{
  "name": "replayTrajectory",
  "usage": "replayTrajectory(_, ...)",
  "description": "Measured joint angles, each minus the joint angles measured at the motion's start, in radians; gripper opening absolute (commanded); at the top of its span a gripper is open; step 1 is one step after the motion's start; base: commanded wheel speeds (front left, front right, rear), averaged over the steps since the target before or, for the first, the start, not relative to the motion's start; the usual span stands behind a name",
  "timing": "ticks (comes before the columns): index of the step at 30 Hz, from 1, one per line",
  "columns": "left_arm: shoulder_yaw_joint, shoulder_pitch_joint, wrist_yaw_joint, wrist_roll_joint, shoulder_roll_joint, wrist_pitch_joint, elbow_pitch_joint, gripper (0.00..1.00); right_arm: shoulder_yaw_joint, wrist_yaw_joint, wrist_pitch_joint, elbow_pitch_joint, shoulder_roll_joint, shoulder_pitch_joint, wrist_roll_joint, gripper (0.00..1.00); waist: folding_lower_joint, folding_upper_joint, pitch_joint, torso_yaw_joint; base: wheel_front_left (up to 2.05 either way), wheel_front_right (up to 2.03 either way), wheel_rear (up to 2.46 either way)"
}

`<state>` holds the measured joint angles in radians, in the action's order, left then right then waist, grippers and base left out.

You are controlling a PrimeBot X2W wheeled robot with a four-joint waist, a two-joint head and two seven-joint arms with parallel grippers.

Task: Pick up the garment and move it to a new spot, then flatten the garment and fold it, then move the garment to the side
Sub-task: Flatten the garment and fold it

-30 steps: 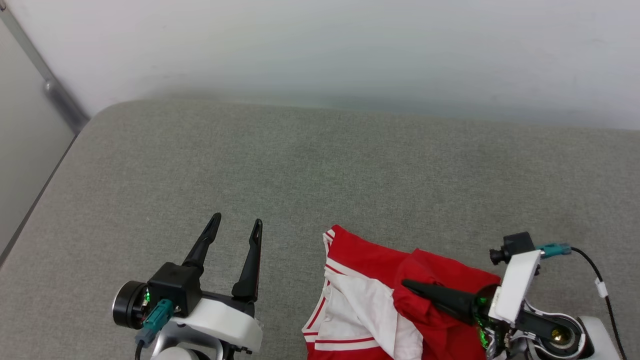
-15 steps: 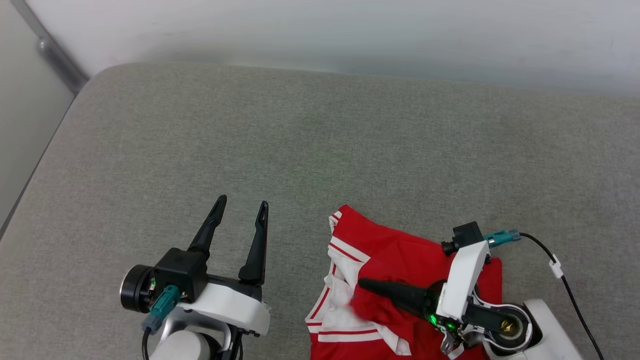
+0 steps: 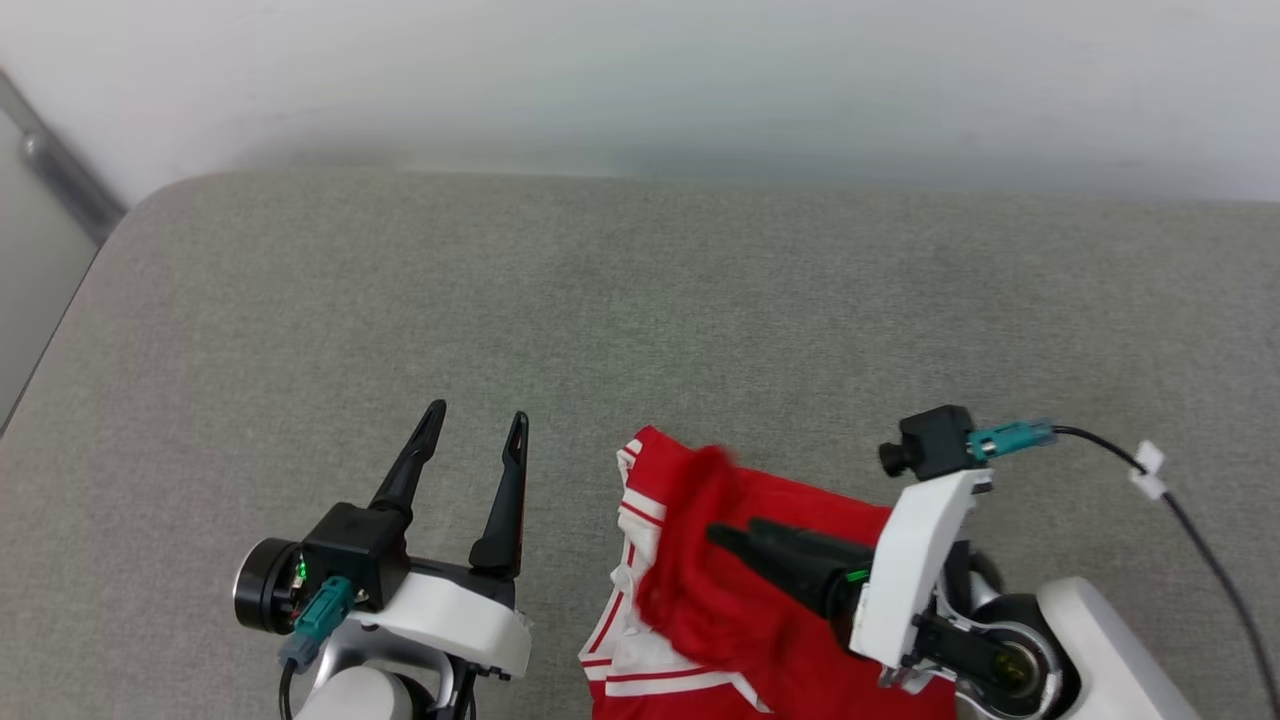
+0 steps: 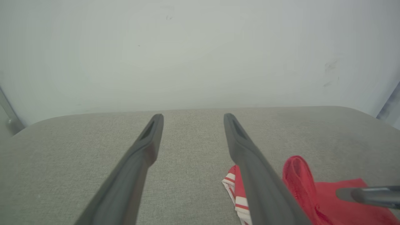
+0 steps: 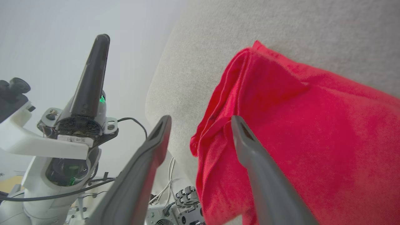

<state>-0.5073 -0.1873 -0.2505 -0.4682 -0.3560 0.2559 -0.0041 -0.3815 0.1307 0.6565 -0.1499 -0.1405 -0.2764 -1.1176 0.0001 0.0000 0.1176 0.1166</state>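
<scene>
Garment (image 3: 700, 600) at edge of gray cushion (image 3: 640, 300)

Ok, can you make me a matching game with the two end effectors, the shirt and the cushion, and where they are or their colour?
Things:
1 left end effector
2 right end effector
3 garment
4 cushion

Matches:
A grey
B red, bunched up
C open, over red cloth
D open, over bare grey fabric

Pairs: 1-D, 2-C, 3-B, 4-A

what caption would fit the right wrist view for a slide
The right claw open over the rumpled red garment on the grey cushion.
</scene>
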Motion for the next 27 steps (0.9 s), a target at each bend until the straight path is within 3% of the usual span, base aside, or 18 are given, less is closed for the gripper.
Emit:
replayTrajectory(6,0.004,0.019,-0.009,-0.002,-0.007,0.001,0.000,1.00,-0.009,0.000,-0.182,0.045,-0.103,0.026,0.253,1.00,-0.0001,0.0000,-0.032,-0.036,0.00,0.00,0.00)
replayTrajectory(10,0.009,0.030,-0.020,-0.004,-0.012,0.001,0.000,1.00,0.096,0.000,-0.307,0.037,-0.138,0.062,0.438,1.00,0.0000,0.0000,-0.052,-0.059,0.00,0.00,0.00)
replayTrajectory(19,0.033,0.084,-0.050,-0.015,-0.018,0.002,0.007,1.00,0.424,0.000,-0.518,0.111,-0.090,0.207,0.751,1.00,-0.0001,0.0000,-0.103,-0.108,0.00,0.00,0.00)
replayTrajectory(22,0.046,0.101,-0.059,-0.020,-0.018,0.002,0.011,1.00,0.482,0.000,-0.568,0.154,-0.055,0.248,0.807,1.00,-0.0001,0.0000,-0.118,-0.122,0.00,0.00,0.00)
replayTrajectory(27,0.074,0.131,-0.074,-0.025,-0.019,0.003,0.024,1.00,0.497,0.000,-0.621,0.207,-0.010,0.307,0.850,1.00,-0.0001,0.0000,-0.138,-0.136,0.00,0.00,0.00)
